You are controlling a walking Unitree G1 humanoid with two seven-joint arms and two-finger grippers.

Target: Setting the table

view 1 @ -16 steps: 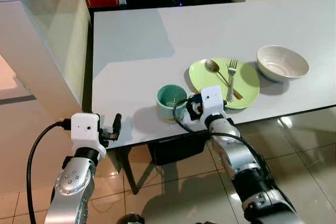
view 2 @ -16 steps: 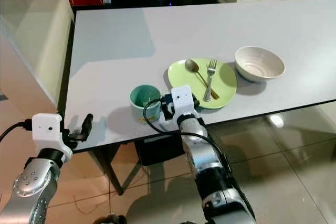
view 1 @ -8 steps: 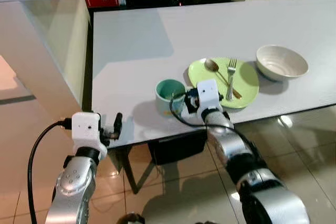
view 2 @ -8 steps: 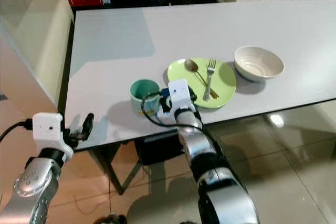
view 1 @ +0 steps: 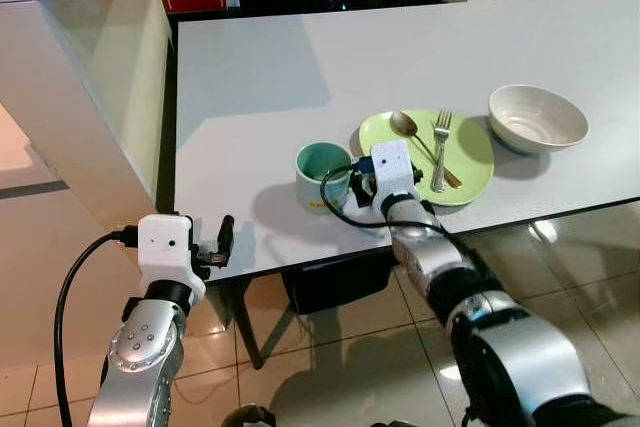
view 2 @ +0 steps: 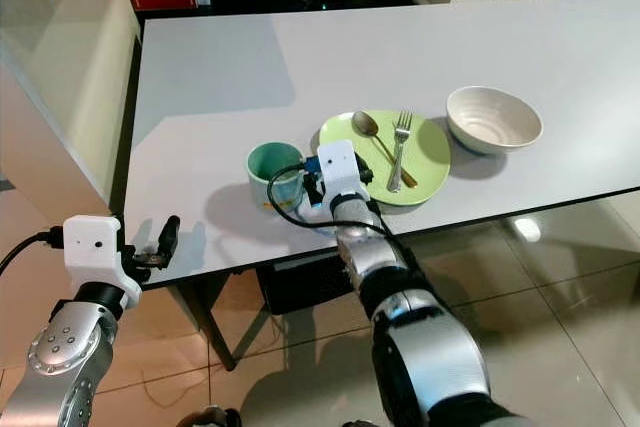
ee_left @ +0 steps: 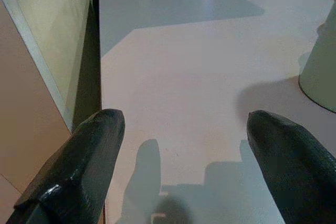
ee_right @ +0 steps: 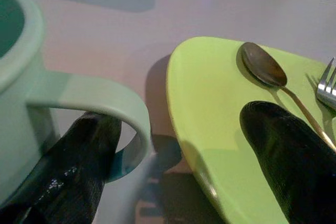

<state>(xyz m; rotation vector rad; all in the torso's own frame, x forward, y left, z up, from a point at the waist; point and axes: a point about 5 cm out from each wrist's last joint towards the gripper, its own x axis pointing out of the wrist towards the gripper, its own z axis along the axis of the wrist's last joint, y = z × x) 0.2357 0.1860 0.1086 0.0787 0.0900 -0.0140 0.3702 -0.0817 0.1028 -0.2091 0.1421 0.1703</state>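
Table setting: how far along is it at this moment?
Done: green plate is on the table with spoon and fork lying on it, white bowl beside it. In hand: right gripper, open, straddles the mug handle, one finger through the loop, one over the plate. Left gripper hovers open at the table edge. Left: placing mug, probably laying out cutlery.

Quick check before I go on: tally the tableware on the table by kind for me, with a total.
Mugs: 1, green mug
Plates: 1, green plate
Bowls: 1, white bowl
Spoons: 1, spoon on the plate
Forks: 1, fork on the plate
Total: 5
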